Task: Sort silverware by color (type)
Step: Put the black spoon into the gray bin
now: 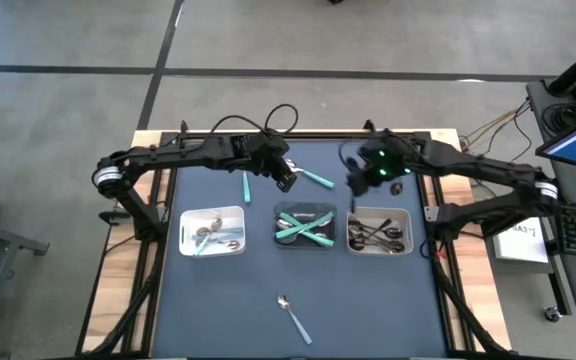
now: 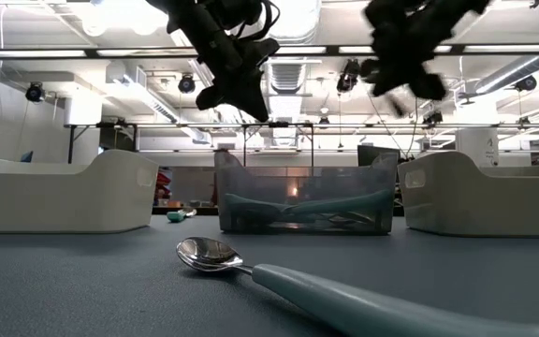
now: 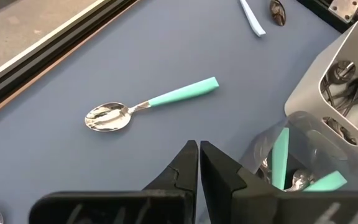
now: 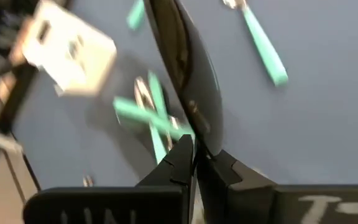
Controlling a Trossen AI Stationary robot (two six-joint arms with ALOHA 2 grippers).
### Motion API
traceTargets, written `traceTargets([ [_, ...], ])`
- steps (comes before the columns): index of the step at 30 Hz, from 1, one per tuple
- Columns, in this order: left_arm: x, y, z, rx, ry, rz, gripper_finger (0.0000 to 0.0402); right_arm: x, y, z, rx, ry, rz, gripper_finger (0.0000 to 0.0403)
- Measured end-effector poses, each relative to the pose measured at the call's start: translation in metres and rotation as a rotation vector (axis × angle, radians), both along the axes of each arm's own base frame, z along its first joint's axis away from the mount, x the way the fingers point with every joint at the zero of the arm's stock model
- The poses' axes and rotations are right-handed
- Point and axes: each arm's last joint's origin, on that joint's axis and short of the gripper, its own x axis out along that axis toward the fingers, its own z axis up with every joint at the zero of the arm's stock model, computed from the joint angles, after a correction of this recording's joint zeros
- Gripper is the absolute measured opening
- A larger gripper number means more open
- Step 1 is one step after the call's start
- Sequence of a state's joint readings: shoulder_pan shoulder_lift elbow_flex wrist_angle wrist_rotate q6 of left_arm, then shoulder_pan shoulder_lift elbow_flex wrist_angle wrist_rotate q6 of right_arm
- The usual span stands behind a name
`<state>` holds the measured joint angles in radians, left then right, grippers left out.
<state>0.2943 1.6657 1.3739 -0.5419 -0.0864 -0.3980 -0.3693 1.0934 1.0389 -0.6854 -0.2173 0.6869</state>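
Okay, trays mostly filled; two teal spoons and two light-blue ones left out. My right gripper clamps a dark spoon; left gripper closed empty.

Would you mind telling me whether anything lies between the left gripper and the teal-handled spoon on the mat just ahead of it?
Nothing visible does. The left gripper, fingers shut, hangs over bare mat, and the teal-handled spoon lies ahead in the open; the clear tray sits off to one side.
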Motion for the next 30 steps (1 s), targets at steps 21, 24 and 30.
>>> traceTargets([
  [21, -0.02, -0.005, -0.015, -0.066, 0.26, -0.014, 0.0, -0.023, 0.064, -0.044, -0.095, 0.584, 0.288, 0.0018],
  [24, -0.024, -0.006, -0.017, -0.076, 0.301, -0.014, 0.0, -0.018, 0.064, -0.05, -0.099, 0.619, 0.316, 0.0035],
  [30, -0.037, -0.008, -0.024, -0.051, 0.463, 0.025, 0.0, -0.013, 0.063, -0.058, -0.107, 0.663, 0.361, 0.0071],
])
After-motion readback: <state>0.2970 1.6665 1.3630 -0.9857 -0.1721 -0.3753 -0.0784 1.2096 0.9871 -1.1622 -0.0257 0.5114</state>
